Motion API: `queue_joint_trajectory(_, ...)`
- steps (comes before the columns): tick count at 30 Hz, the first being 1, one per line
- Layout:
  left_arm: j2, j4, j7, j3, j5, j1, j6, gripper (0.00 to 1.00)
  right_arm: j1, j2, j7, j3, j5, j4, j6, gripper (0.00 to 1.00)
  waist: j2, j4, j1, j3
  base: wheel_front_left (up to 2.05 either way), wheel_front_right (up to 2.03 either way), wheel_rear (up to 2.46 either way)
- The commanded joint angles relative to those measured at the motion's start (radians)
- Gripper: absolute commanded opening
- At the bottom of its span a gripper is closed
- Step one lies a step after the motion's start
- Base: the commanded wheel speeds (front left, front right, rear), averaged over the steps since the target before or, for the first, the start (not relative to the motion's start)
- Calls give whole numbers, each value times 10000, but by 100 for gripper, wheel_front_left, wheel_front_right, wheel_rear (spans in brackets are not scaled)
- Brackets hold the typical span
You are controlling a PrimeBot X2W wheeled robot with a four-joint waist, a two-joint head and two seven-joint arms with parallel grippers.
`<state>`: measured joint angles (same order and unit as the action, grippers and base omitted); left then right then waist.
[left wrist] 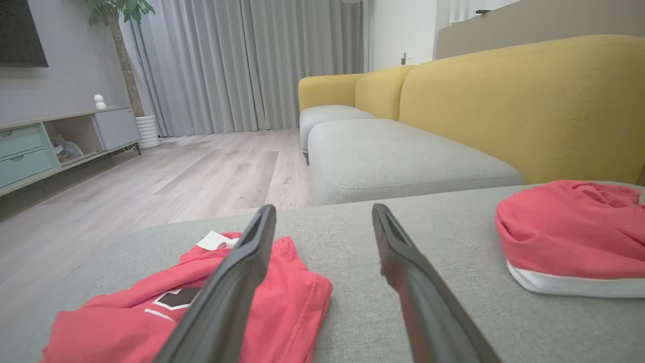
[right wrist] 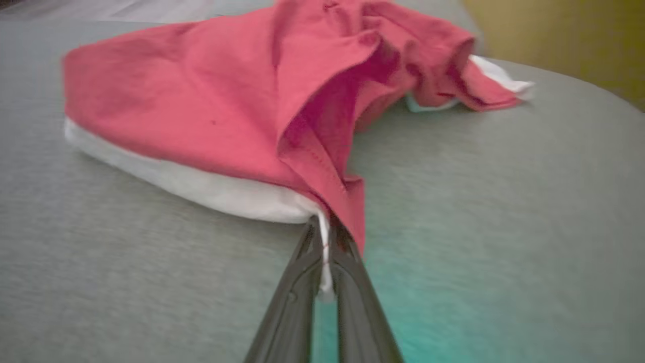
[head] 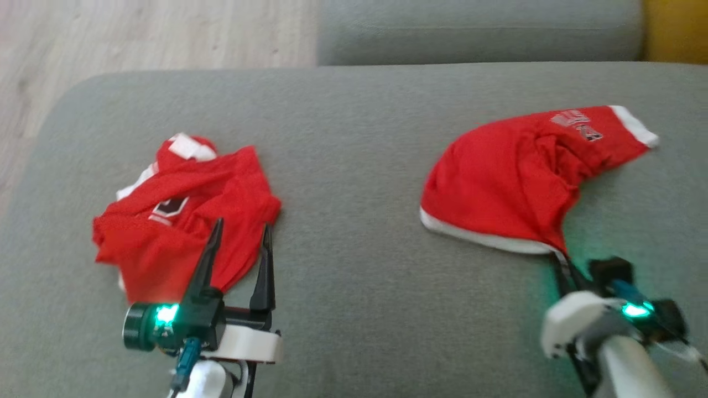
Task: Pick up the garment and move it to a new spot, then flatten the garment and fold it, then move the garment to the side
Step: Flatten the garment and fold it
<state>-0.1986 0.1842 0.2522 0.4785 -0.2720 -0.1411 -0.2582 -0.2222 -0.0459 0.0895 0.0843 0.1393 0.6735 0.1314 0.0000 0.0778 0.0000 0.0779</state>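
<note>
Right gripper [right wrist: 323, 227] clamped on the near corner of the red garment [head: 509, 182], white hem pinched between the fingers. Garment lies bunched on the right of the grey cushion [head: 354, 166]. I judge it thin and limp: light to lift, will drape, may slip. The hem looks like my firmest hold. Left gripper [head: 243, 224] has its fingers apart, over a second red garment [head: 166, 243] at left.

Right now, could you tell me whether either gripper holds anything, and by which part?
The right gripper is shut on the right-hand red garment, pinching its near corner at the white hem. The left gripper is open and holds nothing.
</note>
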Motion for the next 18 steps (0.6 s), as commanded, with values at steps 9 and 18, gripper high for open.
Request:
queue_joint_trajectory(9,-66,-378,95,-447,80,-123,-45,100,1210,-43,-547,1673,700,-2467,-7,0,0,-1082,0,-320,0,0,0)
queue_joint_trajectory(18,-34,-299,95,-460,111,-208,55,100,1420,-43,-634,2248,583,-3675,-7,100,0,-1227,0,-332,0,0,0)
